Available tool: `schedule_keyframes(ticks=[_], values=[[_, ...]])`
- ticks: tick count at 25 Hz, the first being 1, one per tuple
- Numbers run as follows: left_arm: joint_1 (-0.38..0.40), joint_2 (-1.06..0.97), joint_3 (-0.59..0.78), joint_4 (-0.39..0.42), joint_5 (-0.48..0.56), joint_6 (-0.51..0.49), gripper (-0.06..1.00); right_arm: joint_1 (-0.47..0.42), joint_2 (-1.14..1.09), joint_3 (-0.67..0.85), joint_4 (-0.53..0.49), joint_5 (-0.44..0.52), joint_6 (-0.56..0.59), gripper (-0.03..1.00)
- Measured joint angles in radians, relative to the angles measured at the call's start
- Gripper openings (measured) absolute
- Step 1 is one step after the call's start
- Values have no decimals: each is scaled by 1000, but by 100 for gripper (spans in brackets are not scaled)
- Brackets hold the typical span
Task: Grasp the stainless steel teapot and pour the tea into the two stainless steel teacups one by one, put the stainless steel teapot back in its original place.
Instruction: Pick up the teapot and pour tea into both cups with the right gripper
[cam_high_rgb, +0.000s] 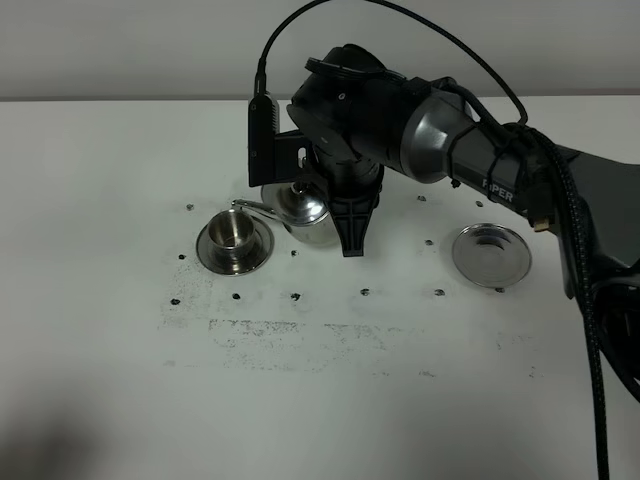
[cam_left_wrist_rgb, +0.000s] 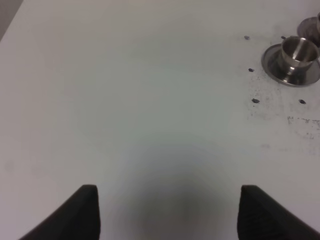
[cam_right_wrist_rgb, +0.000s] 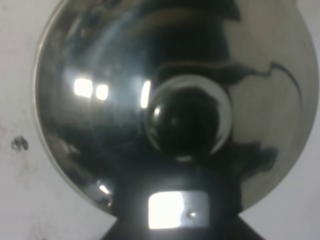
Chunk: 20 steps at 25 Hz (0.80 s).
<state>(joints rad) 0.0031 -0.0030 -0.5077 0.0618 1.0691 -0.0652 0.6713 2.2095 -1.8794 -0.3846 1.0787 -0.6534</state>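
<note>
- The stainless steel teapot (cam_high_rgb: 308, 212) is left of the middle of the table (cam_high_rgb: 120, 380). Its thin spout sits over the near teacup (cam_high_rgb: 233, 233).
- It's off its own saucer (cam_high_rgb: 492, 255), which lies bare, well apart on the right.
- The right gripper (cam_high_rgb: 352, 232) is squeezed tight at the pot's back side. I think it's pinching the loop handle, but the handle is hidden.
- The right wrist cam looks straight down on the lid and its round knob, v. close.
- The left gripper (cam_left_wrist_rgb: 167, 210) has its fingers wide apart w/ nothing between, far from the pot.
- The second teacup (cam_left_wrist_rgb: 313, 26) only shows a bit, at the pic's edge.
- How the pot will handle, I think: hard, shiny, so slippery. Prob heavier w/ tea inside, and the tea can slosh.
- Best spot to hold is the loop handle, not the smooth round body or the lid knob. The lid might come off.
- A thin handle in a pinch can let the pot swing, so tip slow.
</note>
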Motion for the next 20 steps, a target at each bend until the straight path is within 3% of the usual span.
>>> schedule_keyframes(ticks=[20], values=[[0, 0, 0, 0, 0, 0, 56, 38, 17, 0, -136, -15, -20, 17]])
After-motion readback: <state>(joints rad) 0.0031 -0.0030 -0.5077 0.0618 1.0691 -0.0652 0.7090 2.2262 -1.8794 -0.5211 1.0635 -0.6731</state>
